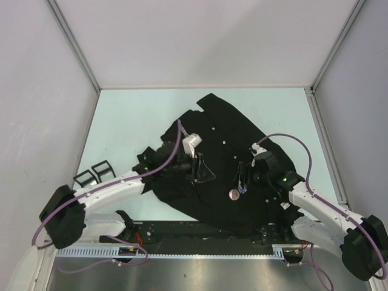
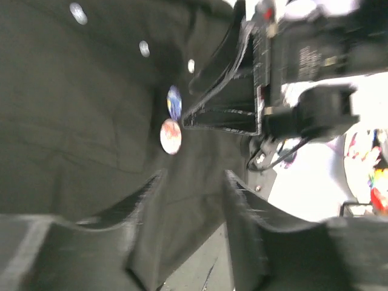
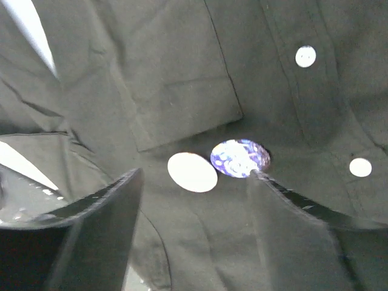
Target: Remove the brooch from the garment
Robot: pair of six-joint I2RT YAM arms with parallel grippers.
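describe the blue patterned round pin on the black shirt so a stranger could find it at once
Find the big black shirt spread over the table, then its pocket beside the row of small white buttons. Just off the pocket's corner two round discs lie side by side; the one meant is the shiny blue-and-purple patterned disc, nearer the buttons, not the whitish disc.
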